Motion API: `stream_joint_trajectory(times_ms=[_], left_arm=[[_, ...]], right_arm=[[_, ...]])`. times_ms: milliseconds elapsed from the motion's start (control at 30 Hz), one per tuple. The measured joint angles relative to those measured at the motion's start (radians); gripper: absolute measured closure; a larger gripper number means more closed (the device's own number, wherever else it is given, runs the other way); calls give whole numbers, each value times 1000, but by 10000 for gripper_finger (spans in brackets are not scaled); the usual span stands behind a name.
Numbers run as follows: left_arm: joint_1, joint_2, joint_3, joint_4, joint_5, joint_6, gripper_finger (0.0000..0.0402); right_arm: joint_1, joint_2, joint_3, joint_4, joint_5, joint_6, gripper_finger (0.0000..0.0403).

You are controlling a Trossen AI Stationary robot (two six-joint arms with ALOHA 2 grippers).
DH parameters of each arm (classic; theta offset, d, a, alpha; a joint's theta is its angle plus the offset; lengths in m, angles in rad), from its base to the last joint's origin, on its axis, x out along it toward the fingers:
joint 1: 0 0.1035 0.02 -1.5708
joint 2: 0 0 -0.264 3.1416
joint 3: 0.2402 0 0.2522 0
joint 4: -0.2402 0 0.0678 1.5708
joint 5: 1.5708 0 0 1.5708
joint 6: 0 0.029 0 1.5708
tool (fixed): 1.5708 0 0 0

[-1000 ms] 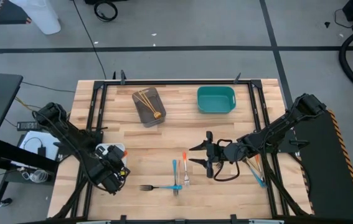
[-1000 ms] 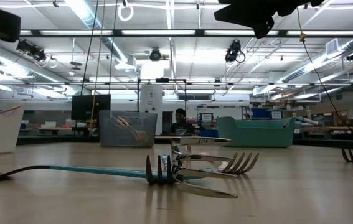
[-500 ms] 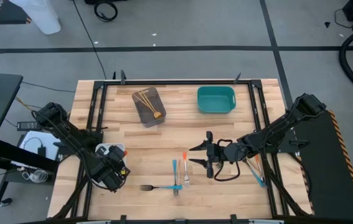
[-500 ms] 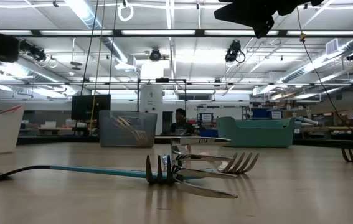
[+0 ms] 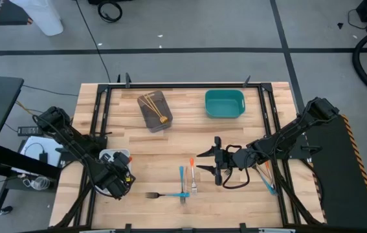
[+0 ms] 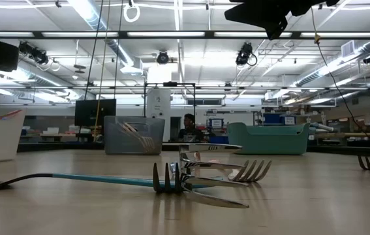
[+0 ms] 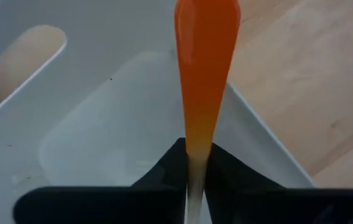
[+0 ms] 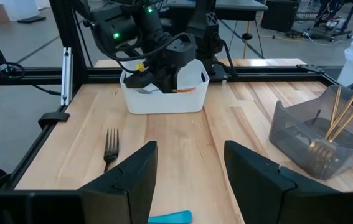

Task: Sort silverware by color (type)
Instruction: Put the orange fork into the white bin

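**A:** Where do you stand on the sort?

**B:** You're partway, by my reading. On the table [image 5: 170, 145], the grey tray [image 5: 155, 111] at the far side already holds the gold forks [image 5: 152, 105]. The teal tray [image 5: 224, 103] beside it looks empty. The white tray [image 5: 110, 156] sits at the left edge, and that is where you are working now.

**A:** What's left loose?

**B:** A cluster near the front middle: a blue-handled fork [image 5: 182, 178], an orange-handled fork [image 5: 191, 166] just beside it, and another blue-handled fork [image 5: 154, 195] lying crosswise, its dark head to the left. More blue and orange handles [image 5: 267, 176] lie under your right arm. So I'd judge most pieces still need placing.

**A:** And the arms?

**B:** Your left gripper [image 7: 196, 163] hangs over the white tray, fingers pinched on the metal neck of an orange fork [image 7: 205, 56], its handle pointing out over the tray's floor. Releasing it there looks like the next move. Your right gripper [image 8: 188, 165] hovers mid-table with fingers spread, holding nothing.
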Motion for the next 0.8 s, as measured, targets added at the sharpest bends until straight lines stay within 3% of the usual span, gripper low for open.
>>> stream_joint_trajectory(times_ms=[433, 800], left_arm=[[0, -5, 0, 24, 0, -20, 364], [-2, -98, 1, -4, 6, -22, 385]], right_arm=[[5, 0, 0, -2, -3, -2, 206], [11, 0, 0, -2, -3, -2, 206]])
